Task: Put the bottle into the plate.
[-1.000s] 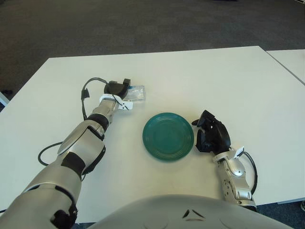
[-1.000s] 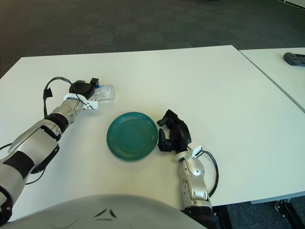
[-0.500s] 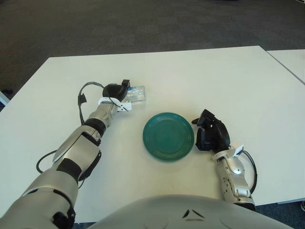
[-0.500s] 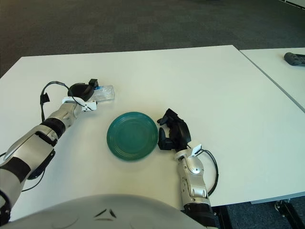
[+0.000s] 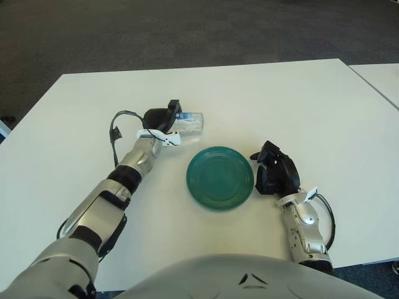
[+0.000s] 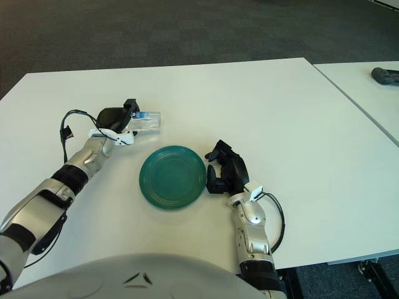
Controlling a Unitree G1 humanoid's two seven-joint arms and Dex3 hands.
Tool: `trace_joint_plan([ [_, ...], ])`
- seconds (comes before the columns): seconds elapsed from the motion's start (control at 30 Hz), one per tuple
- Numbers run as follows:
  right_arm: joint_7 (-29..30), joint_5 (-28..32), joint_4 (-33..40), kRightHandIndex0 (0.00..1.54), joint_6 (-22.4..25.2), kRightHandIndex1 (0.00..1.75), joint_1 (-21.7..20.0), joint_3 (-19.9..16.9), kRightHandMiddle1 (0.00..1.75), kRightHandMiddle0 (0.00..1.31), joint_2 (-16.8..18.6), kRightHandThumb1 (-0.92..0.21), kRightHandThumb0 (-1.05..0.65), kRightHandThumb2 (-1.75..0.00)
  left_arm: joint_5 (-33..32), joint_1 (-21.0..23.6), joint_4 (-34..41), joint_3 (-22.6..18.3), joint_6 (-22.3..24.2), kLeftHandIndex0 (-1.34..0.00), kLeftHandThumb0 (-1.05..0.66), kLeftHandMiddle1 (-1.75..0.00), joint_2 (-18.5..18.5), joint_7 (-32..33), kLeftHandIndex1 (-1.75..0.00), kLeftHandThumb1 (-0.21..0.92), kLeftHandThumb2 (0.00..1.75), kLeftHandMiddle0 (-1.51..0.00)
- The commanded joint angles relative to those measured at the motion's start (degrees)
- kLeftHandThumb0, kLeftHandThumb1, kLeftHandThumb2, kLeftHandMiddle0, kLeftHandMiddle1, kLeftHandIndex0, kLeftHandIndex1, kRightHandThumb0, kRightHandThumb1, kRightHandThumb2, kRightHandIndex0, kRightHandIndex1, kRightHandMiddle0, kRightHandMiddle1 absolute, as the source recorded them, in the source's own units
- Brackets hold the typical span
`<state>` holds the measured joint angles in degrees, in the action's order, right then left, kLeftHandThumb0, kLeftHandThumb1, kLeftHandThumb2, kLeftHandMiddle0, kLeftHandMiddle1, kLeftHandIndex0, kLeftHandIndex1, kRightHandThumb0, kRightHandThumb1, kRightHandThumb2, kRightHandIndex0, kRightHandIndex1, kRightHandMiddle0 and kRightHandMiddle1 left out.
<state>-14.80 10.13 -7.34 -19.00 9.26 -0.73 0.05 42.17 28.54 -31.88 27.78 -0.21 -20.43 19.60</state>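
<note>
1. On the white worktop (image 5: 262,99), the clear bottle (image 5: 190,122) is held lying sideways by the left hand (image 5: 161,118), fingers closed around its near end, behind and to the left of the green plate (image 5: 220,177).
2. Whether the bottle is lifted off the surface cannot be told.
3. The right hand (image 5: 276,176) is parked just beside the plate's right rim, fingers curled on nothing.
4. Because only one end is gripped, the bottle could be tipped or slipped out during transfer.
5. If released near the rim, it could be rolled off the shallow plate.
</note>
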Motion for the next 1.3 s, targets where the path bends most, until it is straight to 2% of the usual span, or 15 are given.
trace_joint_plan([
  [0.0, 0.44, 1.21, -4.96, 1.16, 1.54, 1.75, -2.48, -2.49, 1.75, 0.65, -1.20, -0.27, -0.50, -1.37, 2.10, -5.38, 14.60, -3.15, 2.14, -0.67, -0.49, -1.75, -3.70, -1.10, -1.75, 0.24, 1.41, -1.14],
  [0.33, 2.45, 0.46, -8.47, 1.13, 3.73, 1.75, -6.79, -4.71, 1.75, 0.62, -1.82, -0.30, -0.48, -1.33, 6.63, -11.51, 25.73, -3.58, 6.75, -0.64, -0.48, -1.75, -1.77, -3.41, -1.75, 0.27, 1.37, -1.15],
  [0.5, 4.86, -0.20, -15.37, 1.11, 3.90, 1.75, -12.46, -6.54, 1.75, 0.61, -2.08, -0.32, -0.48, -1.31, 8.78, -13.42, 31.92, -3.60, 9.01, -0.64, -0.48, -1.75, -1.08, -6.81, -1.75, 0.28, 1.36, -1.14],
  [0.63, 6.28, -0.58, -18.73, 1.09, 3.93, 1.75, -15.07, -7.19, 1.75, 0.61, -1.87, -0.32, -0.48, -1.31, 9.80, -13.77, 34.47, -3.96, 10.51, -0.64, -0.48, -1.75, -0.48, -9.52, -1.75, 0.27, 1.37, -1.16],
  [0.93, 8.85, -2.91, -26.04, 1.09, 2.22, 1.75, -19.60, -7.43, 1.75, 0.60, -3.14, -0.34, -0.47, -1.29, 14.21, -15.19, 36.01, -3.39, 6.80, -0.66, -0.49, -1.75, -1.69, -6.20, -1.75, 0.25, 1.39, -1.19],
  [1.2, 10.13, -3.42, -30.97, 1.10, 2.06, 1.75, -22.61, -7.96, 1.75, 0.56, -4.08, -0.38, -0.46, -1.23, 19.38, -20.46, 44.28, -2.47, 7.91, -0.66, -0.49, -1.75, -1.01, -9.82, -1.75, 0.25, 1.39, -1.19],
  [1.27, 11.12, -3.94, -33.42, 1.10, 2.56, 1.75, -24.36, -8.19, 1.75, 0.55, -4.69, -0.40, -0.45, -1.21, 20.81, -21.64, 46.03, -1.21, 7.20, -0.66, -0.50, -1.75, -0.86, -11.01, -1.75, 0.25, 1.40, -1.18],
])
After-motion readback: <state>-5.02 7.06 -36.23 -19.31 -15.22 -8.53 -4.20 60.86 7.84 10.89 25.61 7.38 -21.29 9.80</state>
